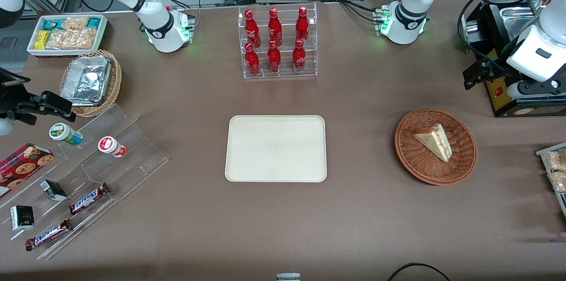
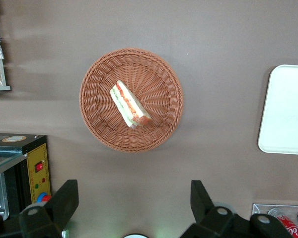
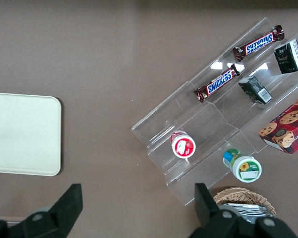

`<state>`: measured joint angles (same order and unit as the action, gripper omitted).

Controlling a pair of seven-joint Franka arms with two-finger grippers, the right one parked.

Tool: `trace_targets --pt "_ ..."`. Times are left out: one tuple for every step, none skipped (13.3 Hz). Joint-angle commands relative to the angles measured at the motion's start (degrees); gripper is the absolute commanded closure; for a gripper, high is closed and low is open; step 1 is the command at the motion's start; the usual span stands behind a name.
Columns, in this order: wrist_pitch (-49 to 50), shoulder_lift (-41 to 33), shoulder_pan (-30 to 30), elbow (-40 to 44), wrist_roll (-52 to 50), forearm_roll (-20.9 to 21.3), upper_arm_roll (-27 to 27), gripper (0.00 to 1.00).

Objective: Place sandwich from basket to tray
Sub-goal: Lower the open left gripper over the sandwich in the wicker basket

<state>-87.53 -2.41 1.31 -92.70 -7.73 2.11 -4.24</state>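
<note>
The sandwich (image 1: 434, 142) lies in the reddish-brown wicker basket (image 1: 460, 161) toward the working arm's end of the brown table (image 1: 353, 228), well apart from the cream tray (image 1: 276, 175) at the table's middle. The left gripper (image 2: 134, 206) hangs high above the table beside the basket, fingers (image 2: 64, 201) spread wide, holding nothing. A black appliance (image 1: 508, 100) stands near the basket at the table's edge; a rack of red bottles (image 1: 277, 42) stands farther from the camera than the tray.

Cropped by the wrist view's edge: gripper (image 2: 134, 186), fingers spread wide, hanging farther from the front camera than the basket (image 2: 131, 99); tray (image 2: 285, 109) too. Cut off at the front view's lower edge: black cable (image 1: 415, 270), unidentifiable grey object (image 1: 288, 276).
</note>
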Motion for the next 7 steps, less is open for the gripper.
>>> trace_targets --pt "-0.97 -0.14 -0.08 0.15 0.26 0.35 0.02 0.00" --pt "-1.07 -0.05 -0.17 0.15 0.17 0.26 0.02 0.00" --pt "-1.07 0.04 -0.08 0.15 0.08 0.17 0.02 0.00" --pt "-0.98 0.04 0.01 0.06 0.00 0.17 0.02 0.00" --pt "-1.07 0.21 0.01 0.06 0.00 0.17 0.02 0.00" --pt "-1.68 0.39 0.01 -0.20 -0.09 0.26 0.10 0.00" --pt "-2.38 0.65 -0.34 -1.34 -0.09 0.26 0.11 0.00"
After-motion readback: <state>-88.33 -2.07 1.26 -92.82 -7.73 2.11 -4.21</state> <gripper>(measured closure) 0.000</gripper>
